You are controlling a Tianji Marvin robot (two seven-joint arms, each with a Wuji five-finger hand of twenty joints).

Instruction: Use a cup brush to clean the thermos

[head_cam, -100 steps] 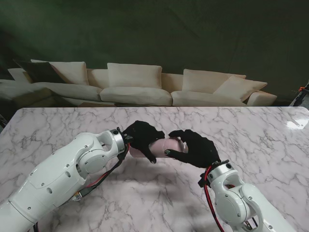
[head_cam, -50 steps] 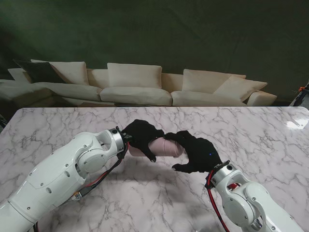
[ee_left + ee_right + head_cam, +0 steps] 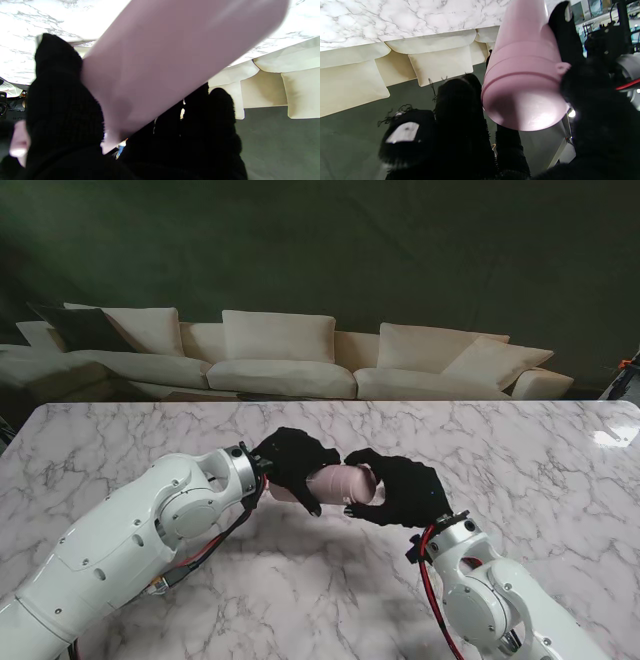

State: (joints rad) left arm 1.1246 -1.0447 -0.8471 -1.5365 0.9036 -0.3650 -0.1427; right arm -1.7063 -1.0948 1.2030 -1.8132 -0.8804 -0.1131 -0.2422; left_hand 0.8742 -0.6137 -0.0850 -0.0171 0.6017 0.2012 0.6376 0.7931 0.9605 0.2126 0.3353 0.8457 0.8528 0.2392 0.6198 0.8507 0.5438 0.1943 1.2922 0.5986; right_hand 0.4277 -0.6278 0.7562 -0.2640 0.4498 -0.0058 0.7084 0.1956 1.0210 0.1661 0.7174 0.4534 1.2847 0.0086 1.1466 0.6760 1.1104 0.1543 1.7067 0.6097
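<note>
We see the thermos point(image 3: 340, 483) lying sideways over the table point(image 3: 560, 470), near its middle. Left hand point(image 3: 292, 463) wraps the thermos's left end, right hand point(image 3: 402, 490) sits at its right end, lid side. Sofa point(image 3: 290, 360) stands beyond the table's far edge, behind the thermos.

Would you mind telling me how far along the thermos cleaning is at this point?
Done: the pink thermos is lifted off the marble table, lying sideways in the left hand. In hand: the right hand is closed around its lid end, apparently working the lid, which is on. Left: opening it and brushing inside; no cup brush is visible.
</note>
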